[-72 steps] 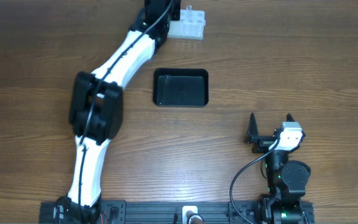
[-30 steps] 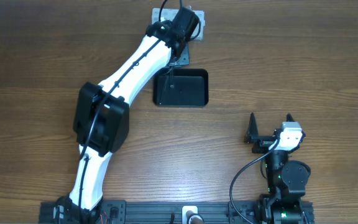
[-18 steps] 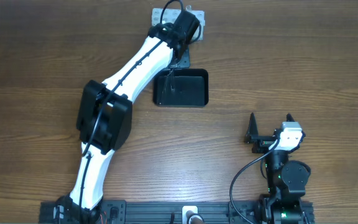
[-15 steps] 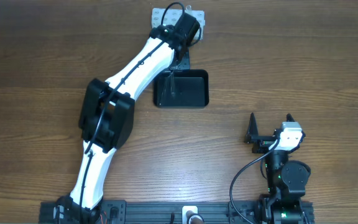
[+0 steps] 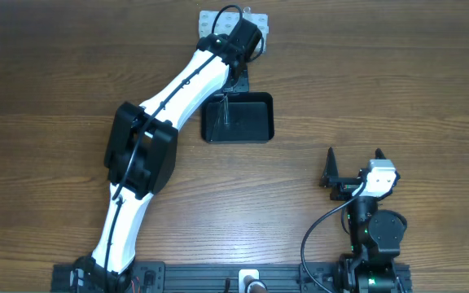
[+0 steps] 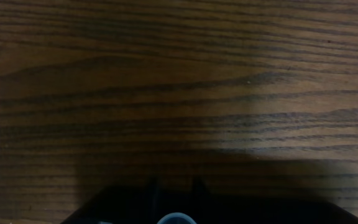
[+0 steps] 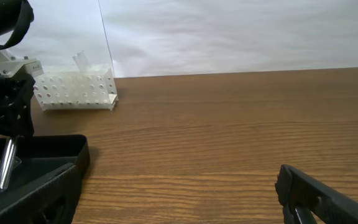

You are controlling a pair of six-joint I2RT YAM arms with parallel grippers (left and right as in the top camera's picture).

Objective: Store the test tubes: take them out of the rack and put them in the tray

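Observation:
A black tray (image 5: 251, 118) lies on the wooden table below a white test tube rack (image 5: 259, 34) at the far edge. My left gripper (image 5: 229, 89) hangs over the tray's left part, shut on a clear test tube (image 5: 225, 110) that points down into the tray. In the right wrist view the same tube (image 7: 4, 165) hangs under the left gripper (image 7: 8, 132), over the tray (image 7: 48, 152). The rack (image 7: 76, 90) stands behind with one tube (image 7: 81, 60) sticking up. My right gripper (image 5: 354, 167) rests open near its base, away from the tray.
The left arm's white links (image 5: 177, 85) cross the table diagonally from bottom left to the rack. Bare wood surrounds the tray. A finger (image 7: 316, 196) of the right gripper shows low in its own wrist view.
The left gripper came away from the rack and moved down over the tray with a tube in it. In the last half second it barely shifted. The right arm stayed still.

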